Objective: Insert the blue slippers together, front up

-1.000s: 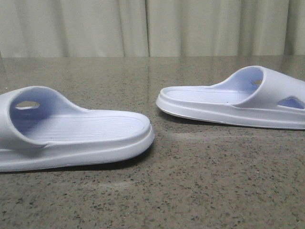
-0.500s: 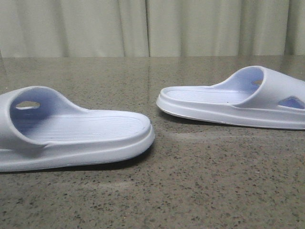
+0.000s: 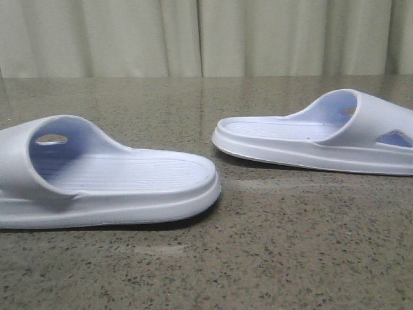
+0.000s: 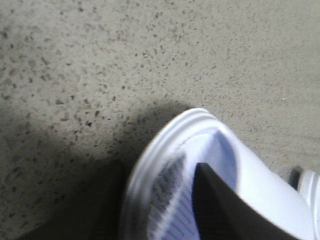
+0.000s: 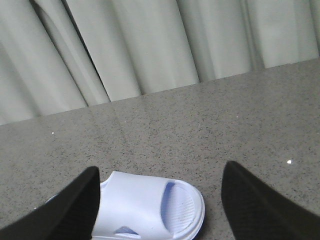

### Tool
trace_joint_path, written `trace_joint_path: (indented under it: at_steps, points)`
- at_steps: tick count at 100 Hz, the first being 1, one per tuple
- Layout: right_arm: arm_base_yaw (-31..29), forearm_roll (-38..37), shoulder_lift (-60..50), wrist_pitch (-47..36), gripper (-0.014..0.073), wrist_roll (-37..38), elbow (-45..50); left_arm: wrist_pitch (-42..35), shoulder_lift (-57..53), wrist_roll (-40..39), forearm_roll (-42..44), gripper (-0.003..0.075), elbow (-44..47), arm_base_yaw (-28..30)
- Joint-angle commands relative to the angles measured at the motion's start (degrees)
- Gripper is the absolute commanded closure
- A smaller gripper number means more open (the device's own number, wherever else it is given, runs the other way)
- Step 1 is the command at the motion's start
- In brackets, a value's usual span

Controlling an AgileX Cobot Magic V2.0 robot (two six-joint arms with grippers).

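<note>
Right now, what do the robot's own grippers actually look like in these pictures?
Only fingers show, and only from the wrist cameras. The right gripper has two matte black, blade-like fingers that taper to rounded tips. The left gripper's fingers look the same: dark, smooth wedges, one lost in blurred shadow. No cables, markings or arm links are visible anywhere.

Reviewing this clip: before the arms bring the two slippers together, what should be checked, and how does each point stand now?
1. Left gripper engaged with left slipper: ok, one finger inside.
2. Firm clamp: cannot tell.
3. Right gripper open above right slipper: ok.
4. Right slipper grasped: not ok.
5. Both slippers sole-down on table: ok.
6. Slippers apart, nothing between them: ok.
</note>
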Motion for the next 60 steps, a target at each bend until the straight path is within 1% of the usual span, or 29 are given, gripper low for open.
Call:
trace_joint_path:
  at_steps: [1, 15, 43, 60]
  points:
    - [-0.2, 0.3, 1.4, -5.1, 0.015, -0.3, -1.9, -0.8, 0.4, -0.3, 0.3, 0.057, -0.8, -0.4]
    - [-0.2, 0.3, 1.4, -5.1, 0.015, -0.3, -1.9, -1.4, 0.4, -0.3, 1.8, 0.0706, -0.8, -0.4]
    - [-0.2, 0.3, 1.4, -5.1, 0.015, -0.3, -1.9, -6.8, -0.5, -0.3, 1.7, 0.0703, -1.0, -0.4]
    - [-0.2, 0.3, 1.4, -5.5, 0.015, -0.3, -1.9, -7.1, -3.3, -0.3, -1.0, 0.0703, -2.6, -0.4]
